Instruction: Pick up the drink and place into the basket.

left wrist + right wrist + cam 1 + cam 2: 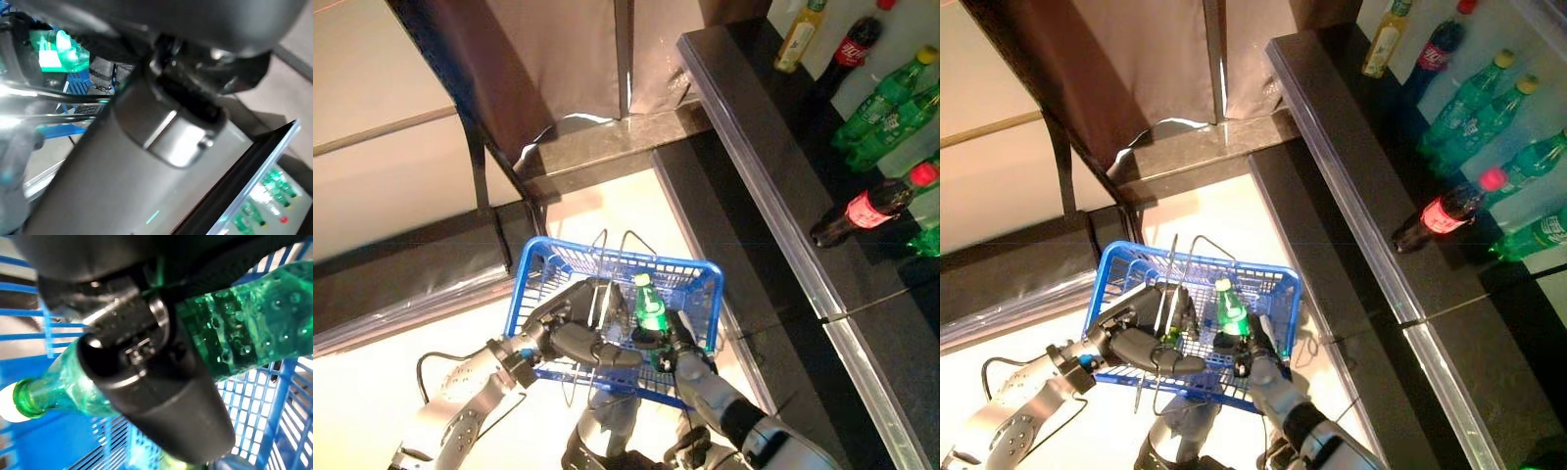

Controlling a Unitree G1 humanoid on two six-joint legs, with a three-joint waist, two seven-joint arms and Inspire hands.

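The blue basket (pixel 703 279) hangs in front of me above the floor. My left hand (pixel 570 331) is shut on its thin wire handles (pixel 604 294). My right hand (pixel 677 338) is inside the basket, shut on a green bottle (pixel 650 308) with a yellow cap, held on its side. In the right wrist view the green bottle (pixel 254 318) lies across my hand (pixel 161 382), with the basket's blue mesh (pixel 254 406) behind it. The bottle also shows in the right eye view (pixel 1231 313).
A dark shelf ledge (pixel 773 186) runs along the right. Behind it stand green bottles (pixel 886 108), red-capped cola bottles (pixel 867 211) and a yellow drink (pixel 800 37). A dark chair or panel (pixel 509 69) stands at the back left.
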